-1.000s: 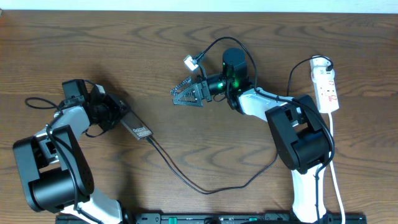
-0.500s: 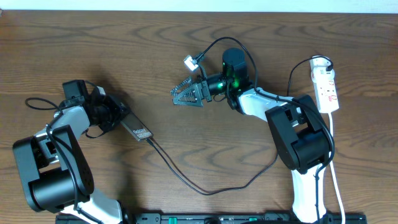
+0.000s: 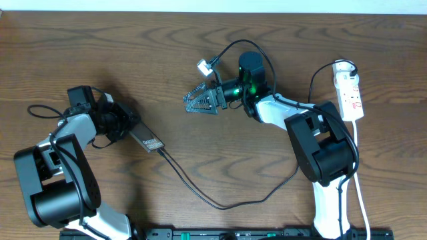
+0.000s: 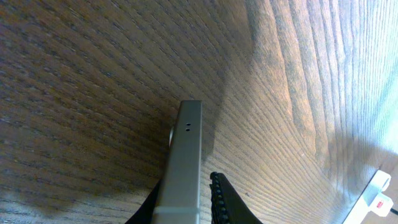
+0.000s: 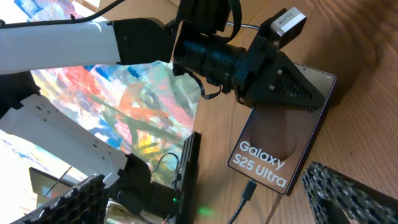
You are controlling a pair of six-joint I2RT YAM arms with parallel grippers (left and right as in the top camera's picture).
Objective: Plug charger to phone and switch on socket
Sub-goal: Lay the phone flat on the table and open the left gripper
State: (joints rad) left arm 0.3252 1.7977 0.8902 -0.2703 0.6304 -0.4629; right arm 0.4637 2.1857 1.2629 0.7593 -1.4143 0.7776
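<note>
The phone [image 3: 148,140] lies left of centre, its bronze-brown "Galaxy S25 Ultra" face [image 5: 281,144] showing in the right wrist view. My left gripper [image 3: 133,131] is starting to open at its upper end; the left wrist view shows the phone's thin edge [image 4: 185,163] between the fingers [image 4: 222,200]. The charger's black connector [image 5: 248,190] sits in the phone's lower end. Its cable [image 3: 220,204] loops along the front and rises to the white plug head [image 3: 343,67] in the socket [image 3: 351,99] at far right. My right gripper [image 3: 191,103] is open and empty, facing the phone from mid-table [image 5: 205,182].
A small white-faced camera sits on the right arm behind its gripper. A white piece [image 4: 380,198] shows at the lower right edge of the left wrist view. The socket's white lead [image 3: 360,173] runs down the right side past the right arm's base.
The phone and my left gripper have shifted very slightly toward the lower right. The right arm, cable and socket have not moved.
</note>
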